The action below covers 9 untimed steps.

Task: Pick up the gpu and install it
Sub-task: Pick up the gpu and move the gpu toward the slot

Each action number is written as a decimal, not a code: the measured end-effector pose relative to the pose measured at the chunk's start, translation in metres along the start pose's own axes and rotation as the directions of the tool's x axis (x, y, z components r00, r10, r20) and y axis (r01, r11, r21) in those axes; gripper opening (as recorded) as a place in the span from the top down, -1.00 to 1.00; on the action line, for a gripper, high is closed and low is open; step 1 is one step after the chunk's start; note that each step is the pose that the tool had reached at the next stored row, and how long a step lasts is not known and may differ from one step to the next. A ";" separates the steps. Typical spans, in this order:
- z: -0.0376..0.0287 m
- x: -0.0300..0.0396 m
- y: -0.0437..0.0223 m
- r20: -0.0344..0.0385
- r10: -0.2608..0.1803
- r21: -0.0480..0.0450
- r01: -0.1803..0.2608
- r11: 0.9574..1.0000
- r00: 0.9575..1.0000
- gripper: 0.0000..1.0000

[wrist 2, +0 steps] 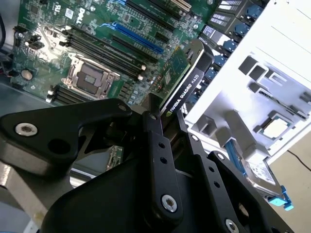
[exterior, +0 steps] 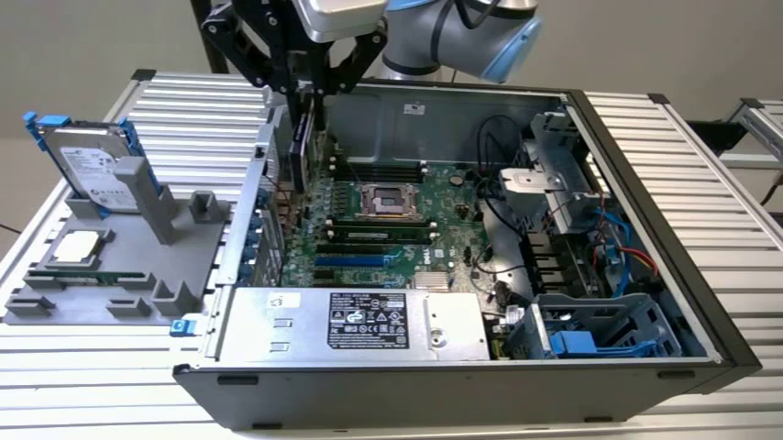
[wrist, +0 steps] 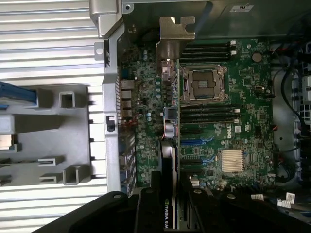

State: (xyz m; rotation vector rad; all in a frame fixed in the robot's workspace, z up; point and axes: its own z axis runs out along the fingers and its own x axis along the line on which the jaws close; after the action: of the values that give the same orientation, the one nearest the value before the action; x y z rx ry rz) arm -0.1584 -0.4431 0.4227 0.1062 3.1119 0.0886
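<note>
The gpu [exterior: 301,151] hangs on edge over the open computer case, near the case's rear wall on the exterior view's left. My gripper [exterior: 303,87] is shut on its upper edge. In the second wrist view the gpu [wrist 2: 184,77] shows a black shroud over a green board, clamped between my black fingers [wrist 2: 156,133], and the gripper [wrist 2: 167,119] sits just behind it. In the first wrist view the gpu [wrist: 168,155] runs edge-on from my gripper [wrist: 170,213] to its silver bracket [wrist: 175,34], above the motherboard's slots [wrist: 194,143]. It is not seated in a slot.
The green motherboard [exterior: 380,220] lies in the case with an open CPU socket [exterior: 389,200]. A power supply [exterior: 367,321] fills the near side, with drive cages [exterior: 600,330] on the exterior view's right. Outside, a grey stand [exterior: 110,275] holds a hard drive [exterior: 98,165] and a CPU chip [exterior: 76,246].
</note>
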 end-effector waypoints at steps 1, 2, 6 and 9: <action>0.0000 -0.0011 0.0001 0.000 0.000 0.000 0.000 1.000 1.000 1.00; 0.0001 -0.0024 0.0001 0.000 0.000 0.000 0.000 1.000 1.000 1.00; 0.0001 -0.0059 0.0004 0.000 0.000 0.000 0.000 1.000 1.000 1.00; 0.0003 -0.0092 0.0006 0.000 0.000 0.000 0.000 1.000 1.000 1.00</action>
State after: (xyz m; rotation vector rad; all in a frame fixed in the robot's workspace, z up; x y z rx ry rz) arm -0.1492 -0.4431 0.4226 0.1061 3.1118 0.0887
